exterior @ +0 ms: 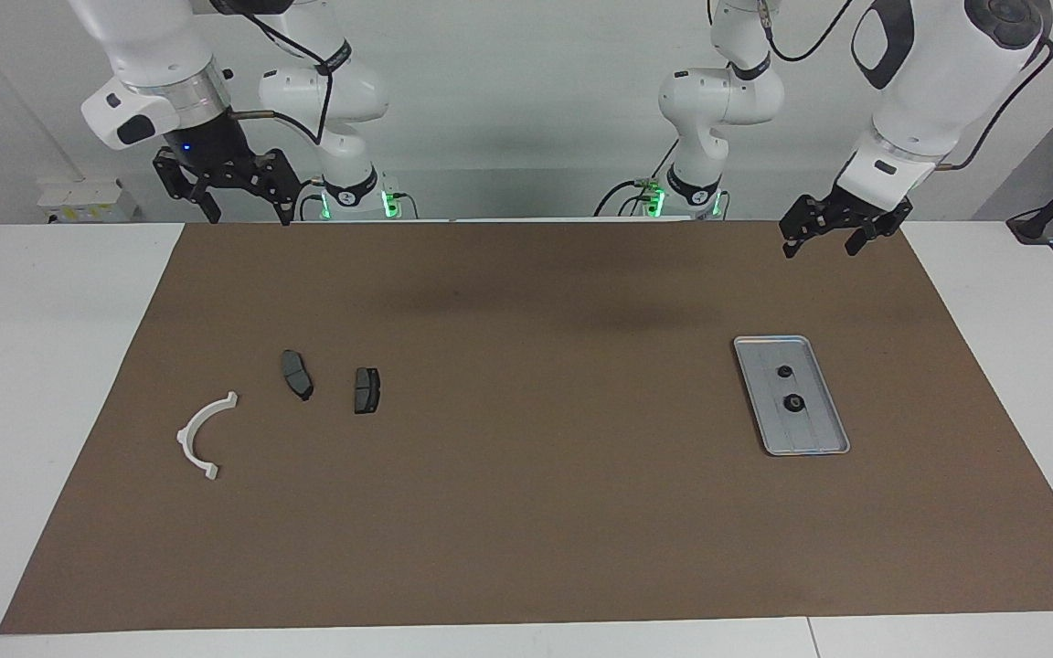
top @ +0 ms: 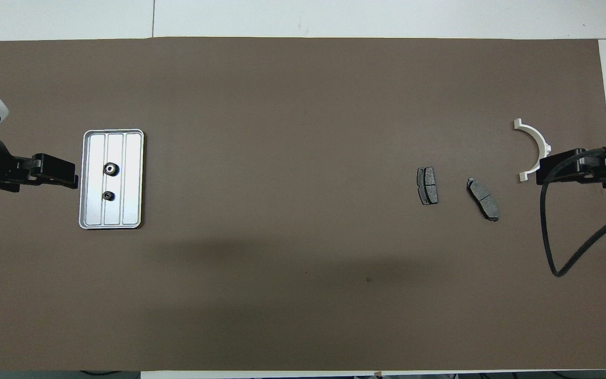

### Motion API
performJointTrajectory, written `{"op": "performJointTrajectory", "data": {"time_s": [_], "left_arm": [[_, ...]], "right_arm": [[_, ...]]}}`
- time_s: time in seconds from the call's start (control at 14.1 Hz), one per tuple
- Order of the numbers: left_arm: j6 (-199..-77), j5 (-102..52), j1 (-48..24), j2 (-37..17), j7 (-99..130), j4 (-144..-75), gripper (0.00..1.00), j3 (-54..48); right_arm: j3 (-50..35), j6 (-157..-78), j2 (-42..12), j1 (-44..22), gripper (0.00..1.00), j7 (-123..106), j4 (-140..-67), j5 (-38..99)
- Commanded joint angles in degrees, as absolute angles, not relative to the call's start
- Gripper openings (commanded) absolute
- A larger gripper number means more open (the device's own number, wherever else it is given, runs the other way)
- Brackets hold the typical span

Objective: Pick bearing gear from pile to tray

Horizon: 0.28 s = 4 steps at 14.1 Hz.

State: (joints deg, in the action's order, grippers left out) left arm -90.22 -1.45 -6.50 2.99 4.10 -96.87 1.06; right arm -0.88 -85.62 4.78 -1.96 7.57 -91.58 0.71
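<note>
- Two small black gears [exterior: 789, 387] already lie in the tray [exterior: 830, 428] at the left arm's end of the tabletop; none shows among the brake pads [exterior: 333, 382] and white bracket [exterior: 204, 436].
- Best next: leave the right tool [exterior: 227, 194] waiting, spread and empty, over the mat's robot-side edge.
- Likewise the left tool [exterior: 820, 234], spread and empty, hangs well above the tray, closer to the robots; lift it clear without brushing the rim.

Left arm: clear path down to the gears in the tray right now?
Probably yes. The left gripper is open and empty, raised near the tray, and nothing covers the two gears.
</note>
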Motion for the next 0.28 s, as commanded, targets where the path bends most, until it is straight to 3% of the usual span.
{"op": "performJointTrajectory", "data": {"time_s": [0.0, 0.21], "left_arm": [[-89.2, -1.8, -7.2, 3.5, 4.4, -96.6, 1.00, 1.5], [-88.9, -1.8, -7.2, 3.6, 4.3, -96.8, 1.00, 1.5]], "right_arm": [[-0.7, -86.6, 5.6, -1.9, 1.00, 7.8, -92.4, 0.8], [-0.7, -86.6, 5.6, -1.9, 1.00, 7.7, -92.4, 0.8]]}}
